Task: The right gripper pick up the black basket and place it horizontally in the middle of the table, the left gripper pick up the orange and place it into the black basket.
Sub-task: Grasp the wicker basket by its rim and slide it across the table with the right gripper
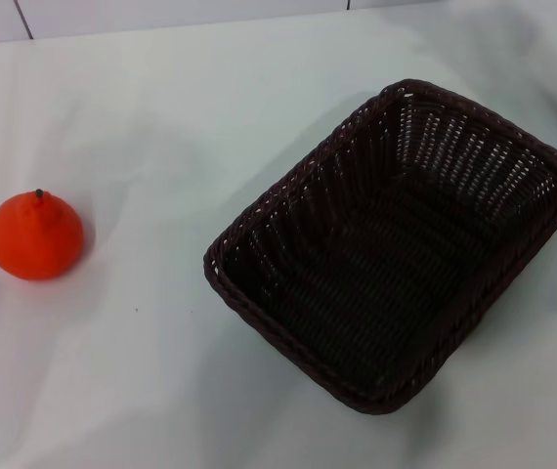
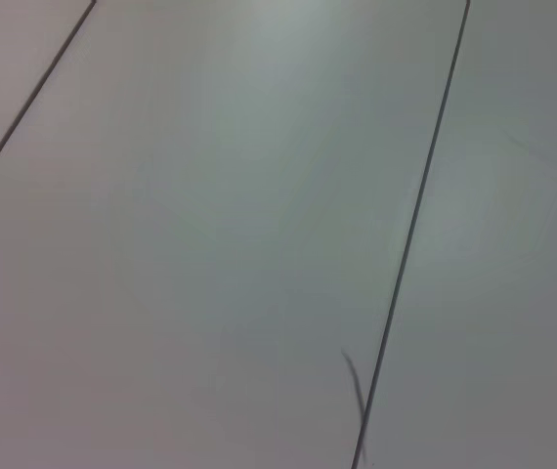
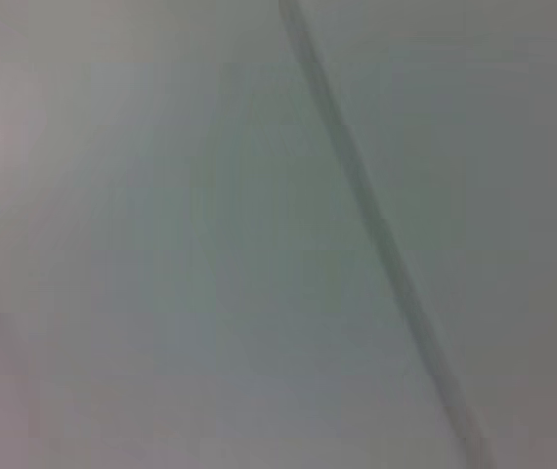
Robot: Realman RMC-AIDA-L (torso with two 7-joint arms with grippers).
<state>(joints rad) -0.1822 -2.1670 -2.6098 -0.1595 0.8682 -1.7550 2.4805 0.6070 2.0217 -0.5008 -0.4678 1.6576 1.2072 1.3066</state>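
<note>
The black basket (image 1: 396, 244) is a dark woven wicker basket that sits on the white table (image 1: 161, 371) right of centre, turned at an angle, and it is empty. The orange (image 1: 35, 237), with a knobbed top and short dark stem, rests upright on the table at the far left, well apart from the basket. Neither gripper shows in any view. The left wrist view and the right wrist view show only pale flat panels with thin dark seams.
The table's far edge meets a white tiled wall (image 1: 161, 15) at the top of the head view. Thin dark seam lines cross the left wrist view (image 2: 410, 234) and the right wrist view (image 3: 376, 225).
</note>
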